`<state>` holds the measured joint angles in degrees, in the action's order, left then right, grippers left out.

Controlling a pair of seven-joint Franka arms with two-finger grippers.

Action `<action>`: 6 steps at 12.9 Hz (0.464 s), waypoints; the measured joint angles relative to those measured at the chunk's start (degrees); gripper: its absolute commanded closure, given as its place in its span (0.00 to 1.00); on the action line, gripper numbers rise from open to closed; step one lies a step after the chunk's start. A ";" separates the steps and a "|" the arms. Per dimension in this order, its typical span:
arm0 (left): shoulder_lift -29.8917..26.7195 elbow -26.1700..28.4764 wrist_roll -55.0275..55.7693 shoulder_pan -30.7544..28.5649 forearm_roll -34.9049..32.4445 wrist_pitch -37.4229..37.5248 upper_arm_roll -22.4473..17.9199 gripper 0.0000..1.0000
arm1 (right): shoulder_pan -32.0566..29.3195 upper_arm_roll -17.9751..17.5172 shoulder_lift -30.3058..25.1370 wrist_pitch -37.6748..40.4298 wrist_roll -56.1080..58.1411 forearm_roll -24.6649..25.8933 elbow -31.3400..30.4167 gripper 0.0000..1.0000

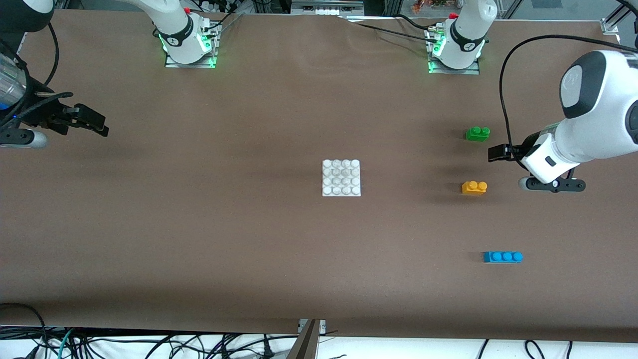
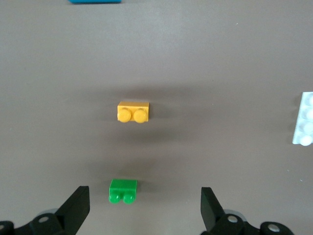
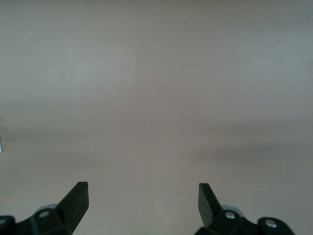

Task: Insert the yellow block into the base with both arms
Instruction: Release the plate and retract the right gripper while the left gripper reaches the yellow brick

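Note:
The yellow block lies on the brown table toward the left arm's end, apart from the white studded base at the table's middle. My left gripper is open and empty, in the air beside the yellow block and the green brick. In the left wrist view the left gripper has its fingers wide apart, with the yellow block lying clear of them and an edge of the base showing. My right gripper is open and empty over bare table at the right arm's end; the right wrist view shows only table.
A green two-stud brick lies farther from the front camera than the yellow block; it shows between the fingers in the left wrist view. A blue three-stud brick lies nearer the front camera, its edge in the left wrist view.

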<state>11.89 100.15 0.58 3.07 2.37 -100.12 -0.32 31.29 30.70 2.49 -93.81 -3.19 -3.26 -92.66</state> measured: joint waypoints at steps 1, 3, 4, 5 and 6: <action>0.04 2.30 -0.91 0.00 -0.24 -3.45 -0.01 0.00 | 0.00 0.33 0.00 -0.06 -0.14 0.00 0.39 0.01; 0.19 7.76 -2.82 -0.01 -0.28 -10.82 -0.02 0.00 | 0.01 0.60 0.04 -0.01 -0.30 0.00 0.54 0.01; 0.29 10.08 -4.28 -0.01 -0.28 -13.43 -0.03 0.00 | 0.10 0.59 0.15 0.00 -0.30 0.03 0.54 0.01; 0.38 11.77 -5.29 -0.01 -0.37 -15.27 -0.04 0.00 | 0.38 0.51 0.24 -0.06 -0.30 0.33 0.55 0.01; 0.48 12.88 -5.82 -0.02 -0.80 -16.37 -0.06 0.00 | 0.64 0.13 0.26 -0.13 -0.30 1.28 0.60 0.01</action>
<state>12.37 113.04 -5.24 3.06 1.57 -116.50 -0.38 31.93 30.82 2.75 -93.94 -3.49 -1.98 -92.06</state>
